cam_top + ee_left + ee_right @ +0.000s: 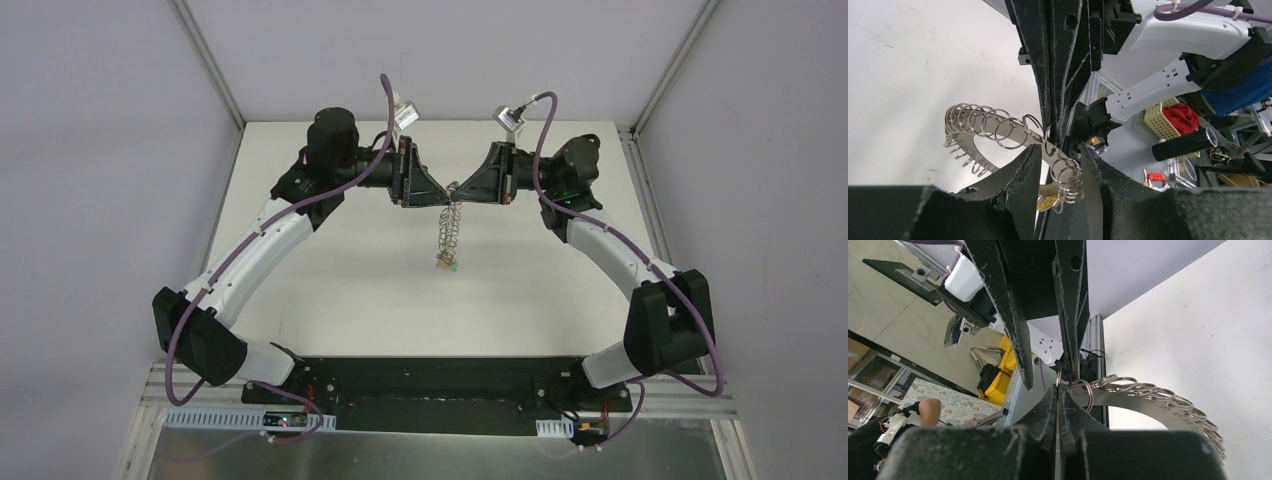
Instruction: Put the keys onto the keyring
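The keyring (450,228) hangs in the air over the middle of the table, held up at its top where both grippers meet. Its grey band fringed with wire rings (983,125) curves away from the jaws. My right gripper (1058,386) is shut on one wire ring at the end of the keyring's band (1148,400). My left gripper (1059,147) faces it with jaws apart, a bunch of rings between its fingers. The keys (446,265), yellow and green heads showing, dangle at the keyring's low end, well above the table.
The white table (330,280) is boxed in by grey walls and metal posts. A black base plate (440,385) carries both arms at the near edge. Beyond the table, the left wrist view shows a yellow basket with red cloth (1173,117) and a black cylinder (1183,145).
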Controlling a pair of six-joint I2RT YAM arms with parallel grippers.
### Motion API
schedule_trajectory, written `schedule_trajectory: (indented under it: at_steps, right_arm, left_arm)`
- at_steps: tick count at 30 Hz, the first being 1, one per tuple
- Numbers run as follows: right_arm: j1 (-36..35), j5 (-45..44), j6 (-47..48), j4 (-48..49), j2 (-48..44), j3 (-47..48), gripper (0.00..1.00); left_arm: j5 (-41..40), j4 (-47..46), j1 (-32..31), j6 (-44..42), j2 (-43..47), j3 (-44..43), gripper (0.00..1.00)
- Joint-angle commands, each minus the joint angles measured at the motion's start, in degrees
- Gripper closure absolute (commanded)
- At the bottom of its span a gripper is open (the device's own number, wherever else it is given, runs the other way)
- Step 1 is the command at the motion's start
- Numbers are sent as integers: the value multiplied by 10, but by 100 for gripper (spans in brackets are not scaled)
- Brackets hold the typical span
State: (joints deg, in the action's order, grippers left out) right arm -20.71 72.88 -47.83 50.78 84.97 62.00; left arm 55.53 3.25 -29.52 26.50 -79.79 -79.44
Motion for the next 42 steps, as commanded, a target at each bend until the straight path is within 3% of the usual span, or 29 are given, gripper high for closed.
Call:
schedule_trajectory:
  at_steps: [1, 12, 20, 42]
  right_arm:
    - [6, -4, -5, 44, -11, -2, 100]
    - [11, -4, -1, 44, -10, -7, 100]
    - [10, -6, -4, 44, -8, -4, 100]
    - [12, -10, 0, 42, -7, -6, 100]
  left_arm:
    - [2, -29, 10, 7, 8, 2, 63]
    - [1, -31, 21, 9, 18, 14, 61]
    - [11, -64, 14, 28, 15, 34, 70]
    - [19, -80, -4, 42, 1, 26, 83]
